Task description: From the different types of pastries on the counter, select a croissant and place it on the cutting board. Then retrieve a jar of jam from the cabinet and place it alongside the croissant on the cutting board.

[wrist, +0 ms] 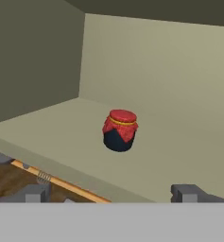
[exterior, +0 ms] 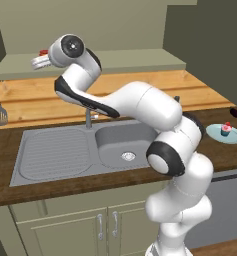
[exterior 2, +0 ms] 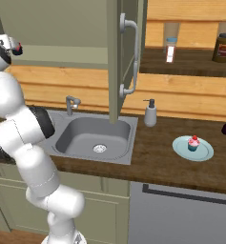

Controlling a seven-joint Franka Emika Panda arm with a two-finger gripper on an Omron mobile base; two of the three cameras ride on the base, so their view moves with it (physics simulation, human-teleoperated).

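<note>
Jam jar (wrist: pixel 120 130) stands alone on the pale cabinet shelf (wrist: pixel 56 127) in my hand view, ahead of my pincer (wrist: pixel 111 193), wide open and holding nothing. Right base view shows a cupcake (exterior 2: pixel 193 142) on the dark wood counter (exterior 2: pixel 157 152) beside the sink (exterior 2: pixel 97 136).

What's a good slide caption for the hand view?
Open gripper faces the jar of jam standing upright on the cabinet shelf.

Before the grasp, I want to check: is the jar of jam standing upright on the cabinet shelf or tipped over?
Upright. In the hand view the jar of jam stands on its base on the cabinet shelf, red lid on top.
</note>
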